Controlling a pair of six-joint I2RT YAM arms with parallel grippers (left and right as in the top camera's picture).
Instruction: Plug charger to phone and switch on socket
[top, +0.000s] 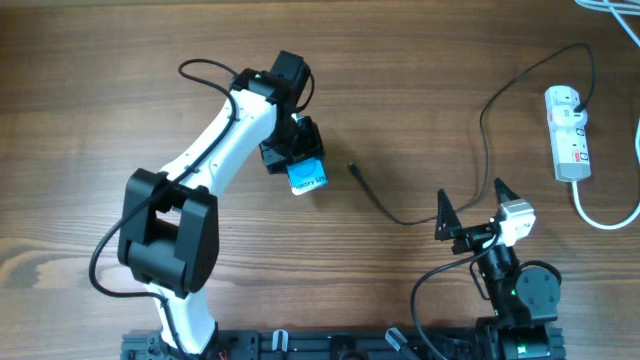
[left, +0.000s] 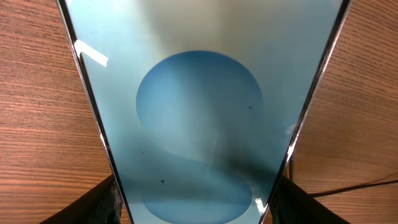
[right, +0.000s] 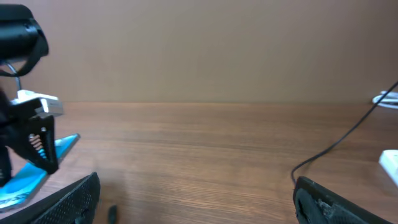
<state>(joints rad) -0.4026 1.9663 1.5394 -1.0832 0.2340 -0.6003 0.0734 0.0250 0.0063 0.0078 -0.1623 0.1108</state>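
Observation:
The phone (top: 308, 177) shows a bright cyan screen and is tilted off the table, with my left gripper (top: 296, 150) shut on its two long edges. It fills the left wrist view as the phone (left: 199, 93), with a dark finger (left: 99, 202) pressed on each side. The charger (top: 420, 215) is a thin black cable that trails from the socket (top: 568, 132) and ends in a connector (top: 354, 169) on the table just right of the phone. My right gripper (top: 472, 206) hovers open over the cable's lower bend, holding nothing. In the right wrist view the cable (right: 339, 144) runs past the right finger (right: 336, 202).
A thick white cord (top: 600, 215) loops from the power strip at the far right edge. The left arm (top: 215, 140) stretches diagonally across the table's left half. Both arm bases stand along the near edge.

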